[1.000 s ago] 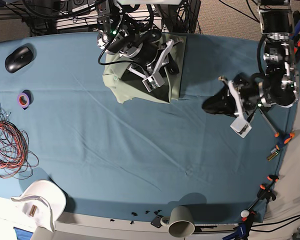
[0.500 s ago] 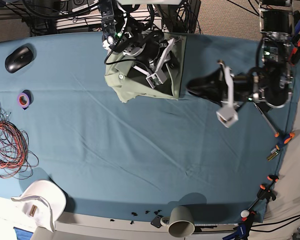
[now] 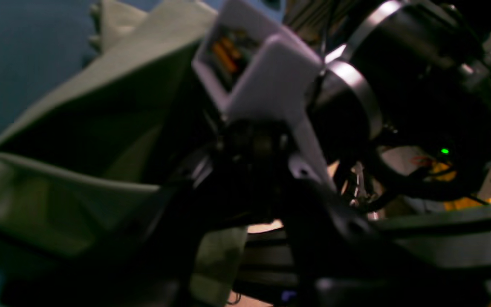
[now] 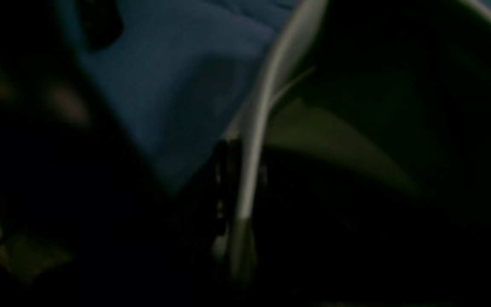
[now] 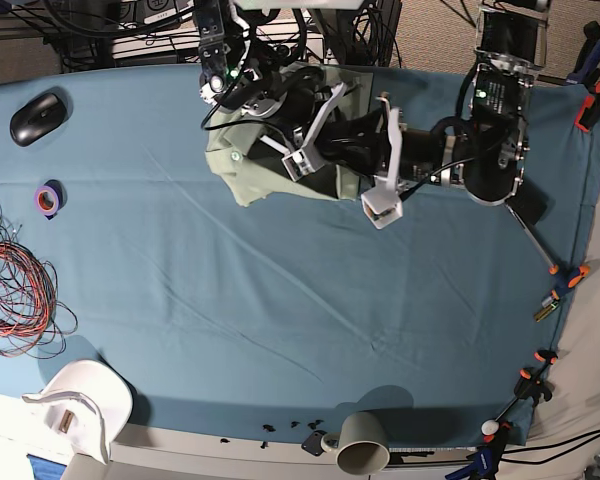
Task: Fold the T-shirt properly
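Base view, one T-shirt bunched, two arms over it, right jaws pressed together, left unclear

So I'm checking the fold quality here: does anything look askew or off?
Yes. The T-shirt lies as a lumpy, crooked bundle at the table's far edge, with uneven edges, half hidden under both arms.

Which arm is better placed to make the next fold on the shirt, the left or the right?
Probably the right. Its tool already sits on the shirt, shut, with cloth beside it in its wrist view. The left tool is raised over the shirt, and may or may not be holding cloth.
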`<state>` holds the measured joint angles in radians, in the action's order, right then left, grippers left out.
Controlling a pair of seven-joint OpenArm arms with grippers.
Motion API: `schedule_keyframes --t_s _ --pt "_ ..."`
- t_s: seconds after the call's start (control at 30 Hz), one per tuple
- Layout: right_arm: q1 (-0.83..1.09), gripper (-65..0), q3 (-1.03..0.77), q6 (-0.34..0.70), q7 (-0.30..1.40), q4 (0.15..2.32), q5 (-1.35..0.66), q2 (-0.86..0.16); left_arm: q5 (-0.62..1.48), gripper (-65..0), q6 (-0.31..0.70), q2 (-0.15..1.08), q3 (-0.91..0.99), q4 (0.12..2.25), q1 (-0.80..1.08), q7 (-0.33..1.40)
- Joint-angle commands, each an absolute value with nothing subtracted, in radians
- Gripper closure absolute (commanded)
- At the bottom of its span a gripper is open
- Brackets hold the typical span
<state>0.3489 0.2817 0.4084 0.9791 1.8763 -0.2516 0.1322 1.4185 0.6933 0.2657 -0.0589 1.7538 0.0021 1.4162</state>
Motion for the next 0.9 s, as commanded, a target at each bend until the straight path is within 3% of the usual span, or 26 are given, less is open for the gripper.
schedule_keyframes --t_s 0.0,0.23,0.5,0.87 --pt "0.347 0.0 0.286 0.421 0.972 1.889 -0.263 0.138 1.484 -8.8 0.698 0.261 -0.057 1.771 -0.017 1.356" --pt "0.347 0.0 0.31 0.422 0.984 1.888 -0.271 0.139 1.346 -8.6 0.698 0.266 -0.056 1.771 -0.049 1.252" --pt "0.347 0.0 0.32 0.422 1.015 1.888 -0.272 0.139 1.245 -8.6 0.698 0.272 -0.056 1.771 -0.105 1.247" --pt "0.349 0.0 0.32 0.422 1.02 1.888 -0.273 0.139 1.234 -7.7 0.698 0.316 -0.056 1.771 -0.105 1.247"
